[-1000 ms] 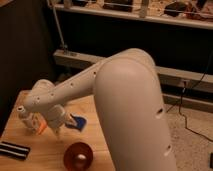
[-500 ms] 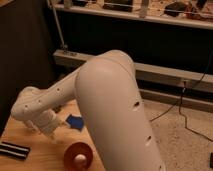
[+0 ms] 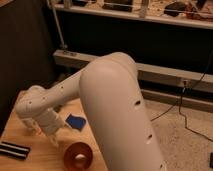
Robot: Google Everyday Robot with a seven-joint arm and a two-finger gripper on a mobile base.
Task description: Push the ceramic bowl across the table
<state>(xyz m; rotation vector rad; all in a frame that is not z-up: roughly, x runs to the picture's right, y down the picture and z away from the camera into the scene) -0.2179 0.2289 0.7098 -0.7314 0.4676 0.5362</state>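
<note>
My gripper [image 3: 44, 132] hangs low over the table [image 3: 37, 161], pale wood planks; it's part open. Ceramic bowl [image 3: 78, 156], round, glossy orange-red, sits just right of gripper, nr bottom of view. Flat blue sponge [image 3: 75, 121] lies behind it. Smooth white arm [image 3: 110, 100] fills the middle.

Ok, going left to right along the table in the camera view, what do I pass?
Black striped object → gripper, over the left part of the table → ceramic bowl. The blue sponge lies behind the bowl in the same stretch, so I leave it unordered.
</note>
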